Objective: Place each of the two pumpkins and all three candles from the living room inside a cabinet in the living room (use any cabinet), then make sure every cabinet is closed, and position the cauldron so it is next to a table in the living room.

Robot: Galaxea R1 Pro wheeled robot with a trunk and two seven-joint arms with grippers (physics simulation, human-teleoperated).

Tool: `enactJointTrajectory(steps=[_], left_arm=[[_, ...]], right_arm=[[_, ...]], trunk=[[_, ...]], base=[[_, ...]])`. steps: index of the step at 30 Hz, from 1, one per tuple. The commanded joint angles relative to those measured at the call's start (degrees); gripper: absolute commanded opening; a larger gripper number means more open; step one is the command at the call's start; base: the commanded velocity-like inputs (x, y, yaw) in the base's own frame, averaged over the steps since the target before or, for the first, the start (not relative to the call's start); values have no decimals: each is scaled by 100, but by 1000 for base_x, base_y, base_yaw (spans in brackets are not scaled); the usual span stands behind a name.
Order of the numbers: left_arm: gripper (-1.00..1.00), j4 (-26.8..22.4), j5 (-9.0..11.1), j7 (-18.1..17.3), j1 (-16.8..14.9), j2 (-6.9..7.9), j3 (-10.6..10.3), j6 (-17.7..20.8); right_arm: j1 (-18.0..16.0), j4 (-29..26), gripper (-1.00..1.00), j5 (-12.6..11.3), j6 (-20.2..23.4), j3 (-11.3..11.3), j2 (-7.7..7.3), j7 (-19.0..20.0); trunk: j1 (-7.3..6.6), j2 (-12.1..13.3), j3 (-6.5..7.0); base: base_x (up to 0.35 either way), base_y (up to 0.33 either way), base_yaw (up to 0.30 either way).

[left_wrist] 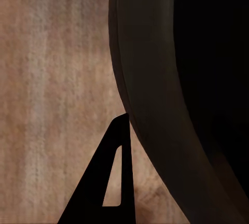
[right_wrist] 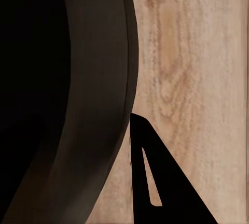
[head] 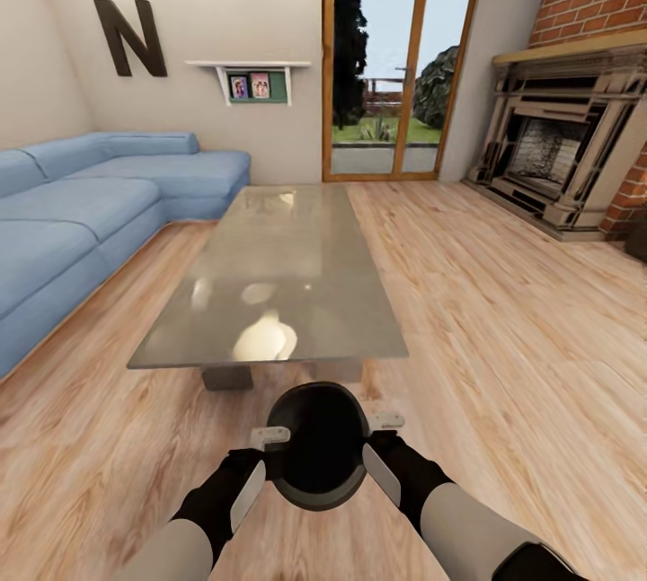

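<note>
At the near edge of the scene, directly before the robot, the small round black cauldron (head: pixel 319 446) with its wide dark mouth sits between both arms, over the pale wood-plank floor (head: pixel 503 312). The left gripper (head: pixel 256 464) and the right gripper (head: pixel 377 455) each straddle the pot's rim, one finger outside the wall and the other presumably inside; each therefore grips the cauldron. In the wrist views one dark finger (left_wrist: pixel 106 182) lies against the curved outer wall, likewise on the right (right_wrist: pixel 155 177). Whether the pot rests on the floor or is carried cannot be told.

Just beyond, the long low coffee table with the glossy grey reflective top (head: pixel 279 276) presents its near edge close to the cauldron.

Risks, as judged: an uneven release could tip the pot; pushing forward could strike the table edge or support; withdrawing the arms unequally could drag it away from the table.

Farther off stand the blue sectional sofa (head: pixel 81 213) at left and the ornate fireplace surround (head: pixel 566 150) at right.
</note>
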Motion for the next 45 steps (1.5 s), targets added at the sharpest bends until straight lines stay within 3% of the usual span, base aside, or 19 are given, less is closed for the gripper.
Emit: enactJointTrajectory(steps=[1, 9, 30, 45], left_arm=[[-100, 8, 281, -25, -3, 0, 35, -13], [-100, 8, 281, -25, 0, 0, 35, -20], [-100, 8, 281, -25, -3, 0, 35, -20], [-100, 8, 281, -25, -3, 0, 35, -33]], right_arm=[[-1, -19, -100, -27, -228, 14, 2, 300], [-1, -20, -100, -27, -228, 14, 2, 301], [-1, -20, -100, -27, -228, 14, 2, 302], [-1, -21, -100, -25, -228, 14, 2, 294]], trunk=[[-1, -1, 2], [-1, -1, 4], [53, -29, -461], [53, -29, -461]], base=[[95, 0, -60], [19, 0, -12], [0, 0, 0], [98, 0, 0]])
